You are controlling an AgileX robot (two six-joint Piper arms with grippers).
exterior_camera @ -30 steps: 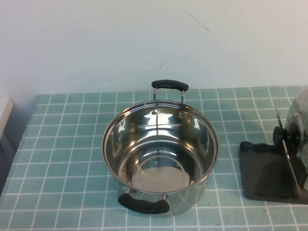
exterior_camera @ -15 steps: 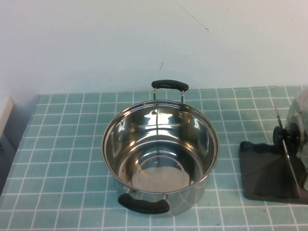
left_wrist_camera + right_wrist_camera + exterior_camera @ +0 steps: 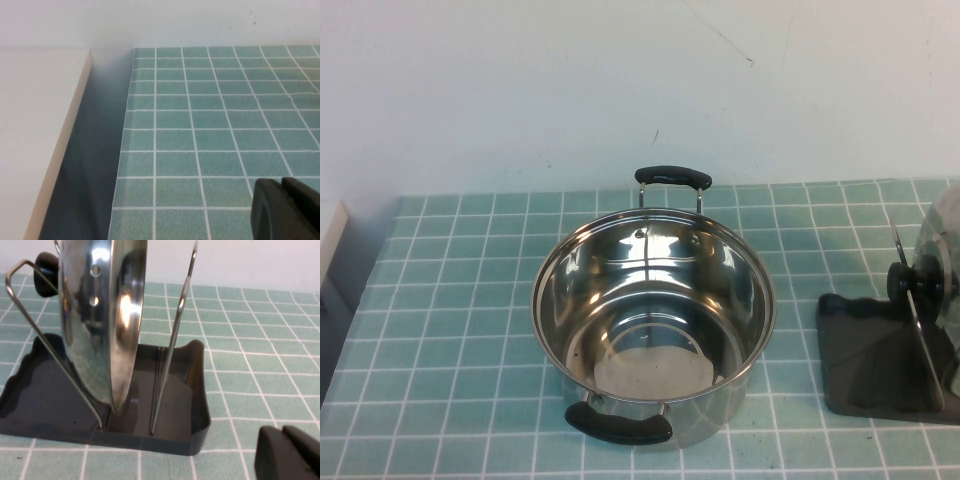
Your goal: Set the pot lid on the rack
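The shiny pot lid [image 3: 102,315] stands on edge in the dark grey rack [image 3: 60,405], between its wire dividers, with its black knob [image 3: 45,270] facing away from my right gripper. In the high view the lid [image 3: 942,250] and rack [image 3: 875,355] sit at the table's right edge. My right gripper [image 3: 282,432] is shut and empty, a little apart from the rack's near corner. My left gripper [image 3: 281,184] is shut and empty above the tiled cloth near the table's left edge. Neither gripper shows in the high view.
A steel pot [image 3: 653,320] with two black handles stands open in the middle of the green tiled cloth [image 3: 450,330]. A white wall rises behind. A pale ledge [image 3: 35,130] runs beside the table's left edge, with a dark gap between.
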